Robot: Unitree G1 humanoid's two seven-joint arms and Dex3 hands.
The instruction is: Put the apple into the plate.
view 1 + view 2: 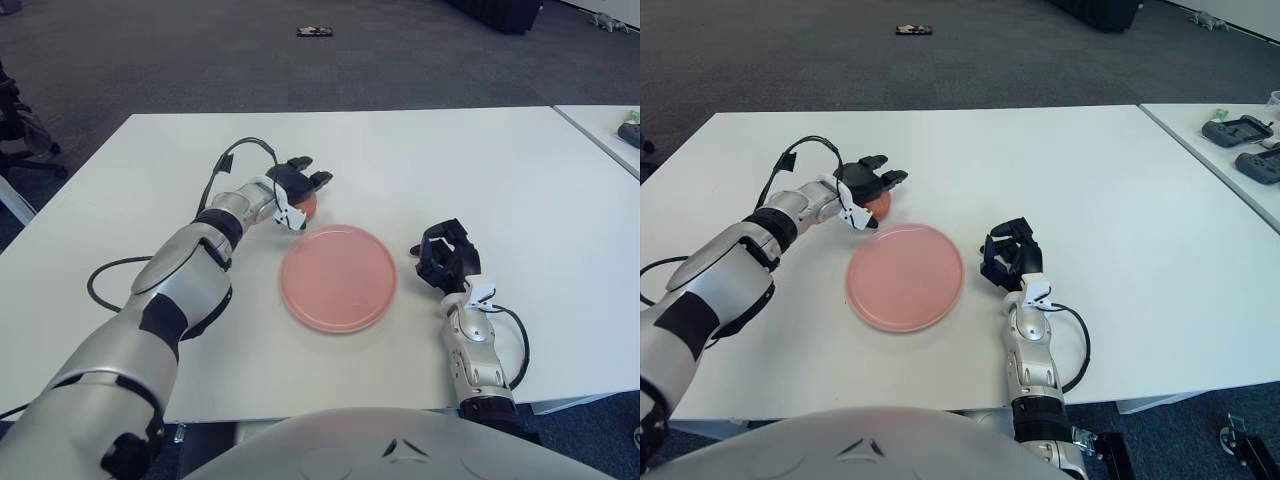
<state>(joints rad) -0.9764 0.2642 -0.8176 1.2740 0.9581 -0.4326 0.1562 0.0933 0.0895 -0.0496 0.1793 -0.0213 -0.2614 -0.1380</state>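
The orange-red apple (305, 207) sits on the white table (520, 190), just beyond the far-left rim of the pink plate (338, 278). My left hand (302, 182) reaches over the apple from the left. Its dark fingers stretch out across the top of the fruit and its palm hides the apple's left side. The fingers are spread, not closed around it. The plate holds nothing. My right hand (446, 257) shows to the right of the plate with its fingers curled and nothing in them.
A black cable (100, 290) loops beside my left arm. A second table (1200, 105) to the right carries handheld devices (1240, 130). A small dark object (313, 32) lies on the carpet beyond the table, and a chair (20, 130) stands at the far left.
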